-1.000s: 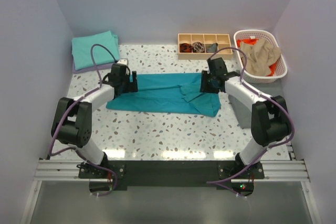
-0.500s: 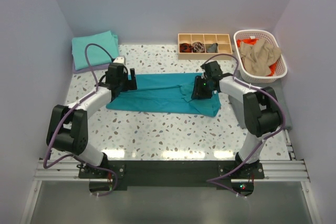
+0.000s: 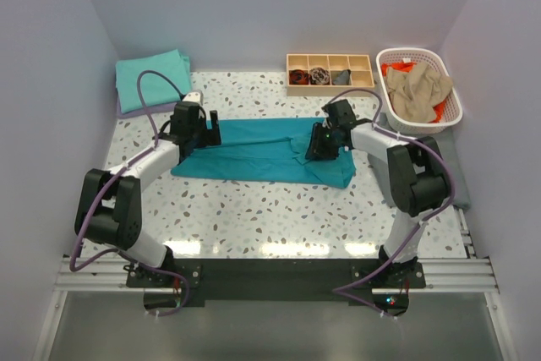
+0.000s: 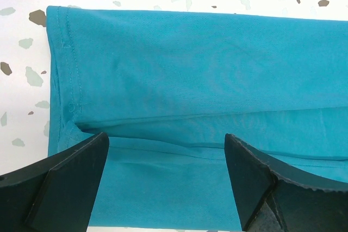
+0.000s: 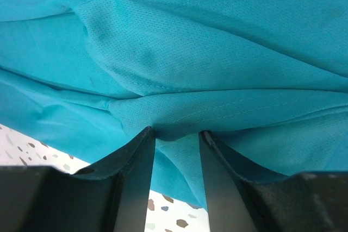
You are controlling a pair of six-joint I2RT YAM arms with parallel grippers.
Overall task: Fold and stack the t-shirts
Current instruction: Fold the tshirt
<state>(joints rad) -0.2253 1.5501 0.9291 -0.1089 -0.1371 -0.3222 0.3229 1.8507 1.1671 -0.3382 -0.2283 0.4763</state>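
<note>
A deep teal t-shirt (image 3: 254,156) lies spread as a long band across the middle of the table. My left gripper (image 3: 207,134) hovers open over its left end, its jaws wide above the hem and a lengthwise fold (image 4: 163,80); nothing is between the fingers (image 4: 166,137). My right gripper (image 3: 321,144) is at the rumpled right end, jaws partly apart, with a stitched ridge of the teal t-shirt (image 5: 217,63) bulging between the fingertips (image 5: 176,132). A folded aqua-green t-shirt (image 3: 152,78) lies at the back left on a lavender one (image 3: 133,111).
A white lattice basket (image 3: 445,116) at the back right holds a tan t-shirt (image 3: 418,89) over an orange one (image 3: 397,67). A small wooden compartment tray (image 3: 330,60) stands at the back centre. Walls close in on the left, back and right.
My right gripper has moved left and slightly nearer, pushing into the shirt's bunched right end. The left gripper rose a little and has stayed still since.
</note>
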